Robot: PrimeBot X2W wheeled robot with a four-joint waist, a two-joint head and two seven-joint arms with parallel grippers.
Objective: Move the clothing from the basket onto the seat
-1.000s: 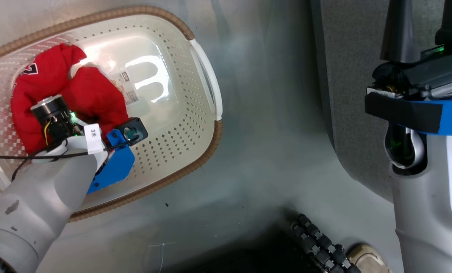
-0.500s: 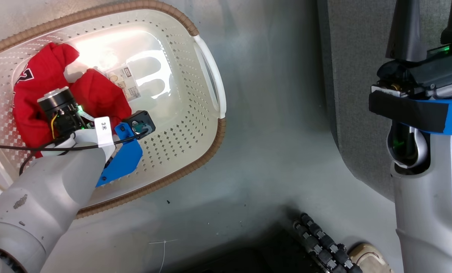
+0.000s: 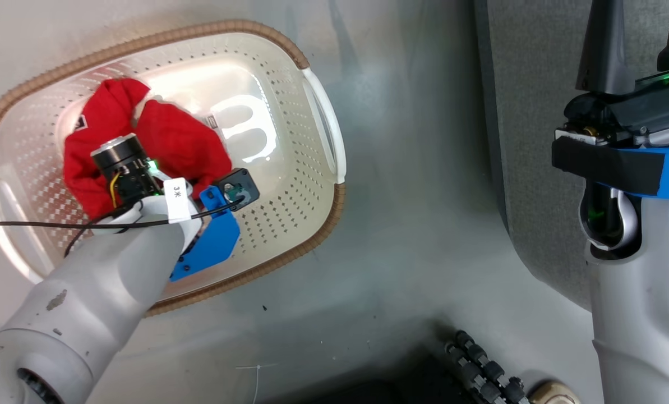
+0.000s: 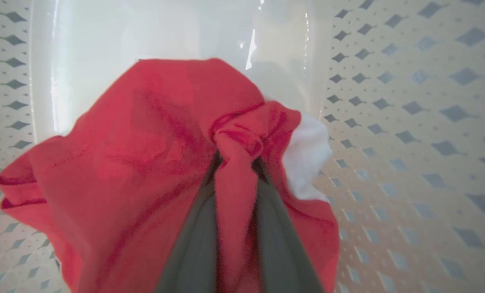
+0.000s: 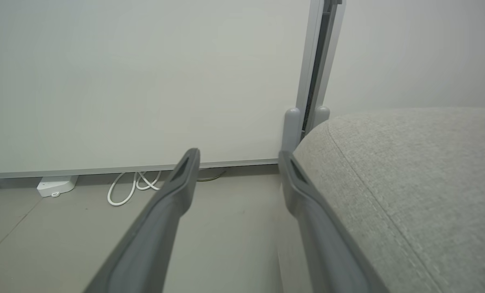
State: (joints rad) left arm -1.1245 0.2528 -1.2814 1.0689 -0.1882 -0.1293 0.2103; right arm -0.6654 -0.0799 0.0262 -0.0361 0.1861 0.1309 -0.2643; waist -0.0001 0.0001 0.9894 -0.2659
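The cream basket [image 3: 239, 24] with its brown rim stands on the floor at the left. Inside it lies the bright red clothing [image 3: 171, 140], bunched up. My left forearm [image 3: 104, 269] reaches down into the basket over the bundle. In the left wrist view my left gripper [image 4: 236, 156] is shut on a fold of the red clothing [image 4: 144, 134], with a bit of white trim [image 4: 307, 154] beside it and the perforated basket wall [image 4: 409, 122] behind. My right gripper [image 5: 238, 154] is open and holds nothing, beside the edge of the grey seat [image 5: 409, 171]. The seat [image 3: 536, 112] fills the upper right.
A black ribbed cable chain [image 3: 480, 365] and a beige rounded object [image 3: 547, 393] lie on the floor at the bottom. Ahead of the right gripper, a looped white cable [image 5: 132, 185] and a small white box [image 5: 57, 185] sit at the foot of a pale wall.
My left gripper has shut on the red fabric, which is now gathered into a tighter bunch. The head camera has shifted, so the basket sits further right in view. The right arm has not moved.
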